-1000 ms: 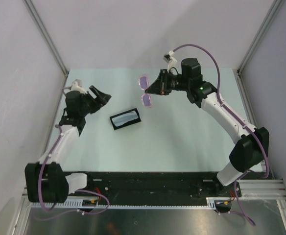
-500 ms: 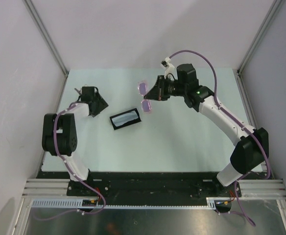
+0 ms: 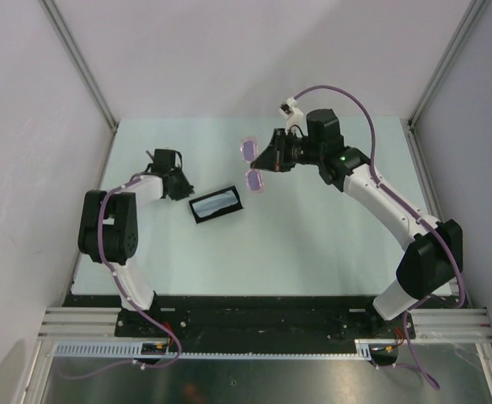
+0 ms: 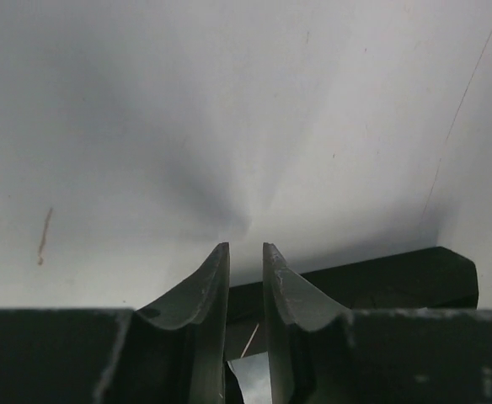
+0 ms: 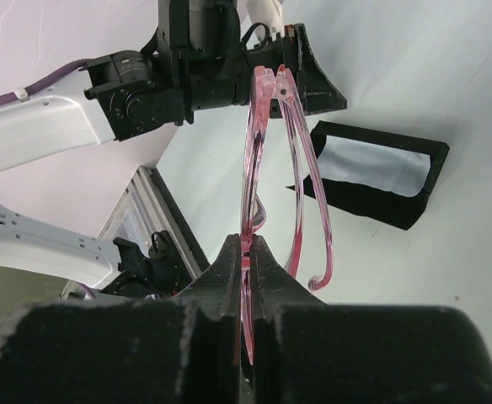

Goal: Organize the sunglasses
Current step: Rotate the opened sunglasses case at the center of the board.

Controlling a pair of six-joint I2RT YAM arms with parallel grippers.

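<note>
Table (image 3: 313,244) was pale green and walled on the left, far and right sides. Bare tabletop lay between the case and the near edge, and under the right arm.

Right arm (image 3: 381,202) reached in from the right edge towards the far middle. Left arm (image 3: 115,227) was folded up close to the left edge, forearm pointing right.

Black oblong case (image 3: 216,204) lay open, left of centre and well off every edge, its long axis left-right and a bit skewed.

Left gripper (image 3: 181,183) sat low, just beside the case's left end. In its wrist view the jaws were nearly together, thin slit only, nothing between them.

Right gripper (image 3: 267,160) was clamped on the pink frame of the sunglasses (image 3: 255,179). They were held up off the table, just far-right of the case and not touching it. Their long axis ran far-to-near, one lens behind the other, lens fronts facing up. In the right wrist view a hooked temple tip curved back towards the fingers (image 5: 229,269).
</note>
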